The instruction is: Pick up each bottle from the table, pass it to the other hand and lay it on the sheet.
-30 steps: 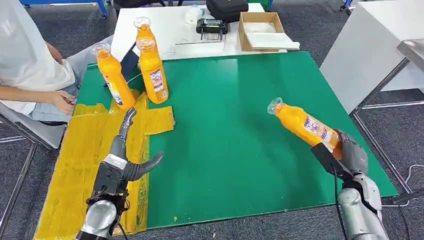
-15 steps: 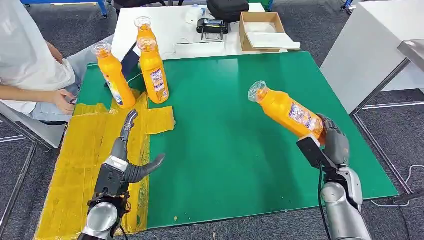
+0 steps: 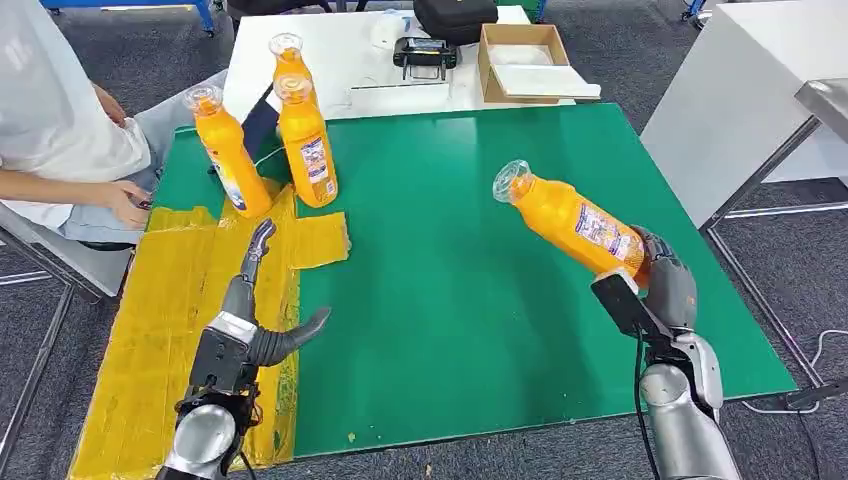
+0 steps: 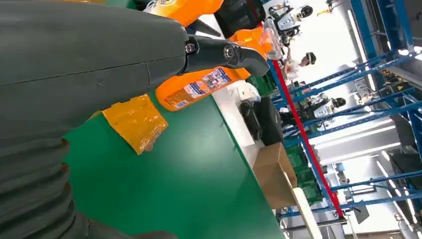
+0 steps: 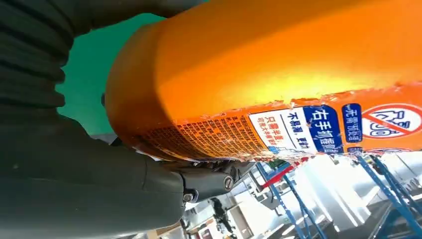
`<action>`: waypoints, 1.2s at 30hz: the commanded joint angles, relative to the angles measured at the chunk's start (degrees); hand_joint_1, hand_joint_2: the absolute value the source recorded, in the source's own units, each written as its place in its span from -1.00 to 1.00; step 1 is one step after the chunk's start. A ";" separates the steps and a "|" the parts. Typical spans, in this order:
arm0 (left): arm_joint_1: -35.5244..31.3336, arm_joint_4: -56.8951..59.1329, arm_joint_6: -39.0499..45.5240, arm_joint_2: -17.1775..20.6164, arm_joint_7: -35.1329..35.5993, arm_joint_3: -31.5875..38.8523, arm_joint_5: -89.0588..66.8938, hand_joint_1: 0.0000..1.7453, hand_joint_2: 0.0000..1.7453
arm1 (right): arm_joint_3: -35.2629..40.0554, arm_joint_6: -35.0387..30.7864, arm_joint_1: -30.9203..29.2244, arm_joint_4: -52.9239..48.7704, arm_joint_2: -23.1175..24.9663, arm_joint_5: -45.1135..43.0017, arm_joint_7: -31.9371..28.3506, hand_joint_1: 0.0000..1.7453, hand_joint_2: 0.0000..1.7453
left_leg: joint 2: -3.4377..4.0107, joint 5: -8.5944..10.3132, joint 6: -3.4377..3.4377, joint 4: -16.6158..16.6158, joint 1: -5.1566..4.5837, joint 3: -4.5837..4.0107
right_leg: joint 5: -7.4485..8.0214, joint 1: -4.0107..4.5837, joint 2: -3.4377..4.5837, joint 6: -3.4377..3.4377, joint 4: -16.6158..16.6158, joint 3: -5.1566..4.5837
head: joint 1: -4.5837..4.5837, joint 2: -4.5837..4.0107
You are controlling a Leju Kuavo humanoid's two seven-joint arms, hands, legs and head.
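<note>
My right hand (image 3: 664,286) grips an orange bottle (image 3: 572,220) by its base, holding it tilted above the green table (image 3: 480,300) with the clear cap pointing up and left. The right wrist view is close on that bottle (image 5: 268,74) and its label. My left hand (image 3: 250,310) hangs open over the yellow sheet (image 3: 170,320), fingers stretched toward the far side, nothing in it. Three more orange bottles (image 3: 305,145) stand upright at the sheet's far end; the left wrist view shows parts of all three (image 4: 204,82) beyond my fingers (image 4: 226,52).
A seated person (image 3: 60,130) is at the table's left edge, hands near the sheet's corner. Behind the green table stands a white table (image 3: 340,60) with a cardboard box (image 3: 520,62) and a black bag (image 3: 452,18). Another white table (image 3: 750,90) stands at the right.
My right hand has lifted the bottle and carried it left, toward the table's middle; most of that happened before the last half second. The left hand has stayed in place.
</note>
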 commanded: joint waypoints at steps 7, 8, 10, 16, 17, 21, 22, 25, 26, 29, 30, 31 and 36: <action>-0.75 1.41 -0.15 0.40 0.36 -0.51 -0.05 -1.00 1.00 | 0.71 0.33 -1.12 0.54 0.86 -0.23 0.33 1.00 1.00 | 0.08 -0.15 -0.21 0.05 0.09 0.23 | -0.10 0.10 0.02 -0.18 0.02 0.22 | -0.02 0.00; -0.75 1.41 -0.15 0.40 0.36 -0.51 -0.05 -1.00 1.00 | 0.71 0.33 -1.12 0.54 0.86 -0.23 0.33 1.00 1.00 | 0.06 -0.09 -0.15 0.02 0.06 0.15 | -0.06 0.07 0.02 -0.13 0.00 0.14 | -0.02 0.00; -0.75 1.41 -0.15 0.40 0.36 -0.51 -0.05 -1.00 1.00 | 0.71 0.33 -1.12 0.54 0.86 -0.23 0.33 1.00 1.00 | 0.12 -0.26 -0.30 0.10 0.13 0.38 | -0.19 0.14 0.03 -0.26 0.06 0.36 | -0.02 0.00; -8.18 10.04 -13.06 -0.75 3.62 -7.13 13.10 -1.00 1.00 | 30.91 -2.45 -9.28 13.86 17.73 -1.00 -1.61 1.00 1.00 | 0.93 -0.21 -0.34 -0.02 0.22 0.30 | 0.13 0.24 0.87 -0.30 0.00 0.23 | 0.09 0.00; -7.95 9.65 -12.85 -0.36 3.62 -7.19 13.37 -1.00 1.00 | 32.26 -2.54 -9.15 12.58 15.56 -3.01 -1.23 1.00 1.00 | 0.86 -0.16 -0.28 0.00 0.34 0.16 | 0.16 0.35 0.78 -0.25 -0.03 0.09 | 0.26 0.00; -7.54 9.06 -12.80 0.08 3.64 -6.99 13.52 -1.00 1.00 | 32.22 -1.87 -8.73 11.03 12.76 -4.05 -1.29 1.00 1.00 | 0.58 0.13 -0.45 -0.06 0.25 0.05 | 0.17 0.28 0.32 -0.54 0.06 -0.33 | 0.00 0.00; -7.54 9.06 -12.80 0.08 3.64 -6.99 13.52 -1.00 1.00 | 32.22 -1.87 -8.73 11.03 12.76 -4.05 -1.29 1.00 1.00 | 0.24 0.13 -0.55 -0.03 0.35 0.15 | 0.03 0.37 0.05 -0.62 0.06 -0.15 | 0.09 0.00; -7.54 9.06 -12.80 0.08 3.64 -6.99 13.52 -1.00 1.00 | 32.22 -1.87 -8.73 11.03 12.76 -4.05 -1.29 1.00 1.00 | 0.05 0.16 -0.56 0.00 0.44 -0.05 | 0.05 0.42 -0.05 -0.59 0.09 -0.17 | 0.09 0.00; -7.54 9.06 -12.80 0.08 3.64 -6.99 13.52 -1.00 1.00 | 32.22 -1.87 -8.73 11.03 12.76 -4.05 -1.29 1.00 1.00 | 0.20 0.02 -0.62 0.05 0.47 0.13 | -0.01 0.45 0.08 -0.63 0.09 0.00 | 0.07 0.00; -7.54 9.06 -12.80 0.08 3.64 -6.99 13.52 -1.00 1.00 | 32.22 -1.87 -8.73 11.03 12.76 -4.05 -1.29 1.00 1.00 | 0.15 0.09 -0.64 0.02 0.40 -0.01 | 0.06 0.40 -0.01 -0.62 0.13 -0.14 | 0.04 0.00; -7.54 9.06 -12.80 0.08 3.64 -6.99 13.52 -1.00 1.00 | 32.22 -1.87 -8.73 11.03 12.76 -4.05 -1.29 1.00 1.00 | 0.07 0.17 -0.61 -0.01 0.37 -0.11 | 0.10 0.36 -0.07 -0.60 0.11 -0.23 | 0.04 0.00; -7.54 9.06 -12.80 0.08 3.64 -6.99 13.52 -1.00 1.00 | 32.22 -1.87 -8.73 11.03 12.76 -4.05 -1.29 1.00 1.00 | 0.06 0.09 -0.67 0.04 0.40 0.00 | 0.03 0.39 -0.08 -0.65 0.14 -0.12 | 0.04 0.00; -7.58 9.11 -12.78 0.11 3.67 -6.89 13.65 -1.00 1.00 | 32.52 -1.40 -8.79 10.57 12.46 -4.03 -1.32 1.00 1.00 | 0.07 0.21 -0.57 -0.03 0.34 -0.25 | 0.16 0.33 -0.01 -0.56 0.09 -0.37 | 0.02 0.00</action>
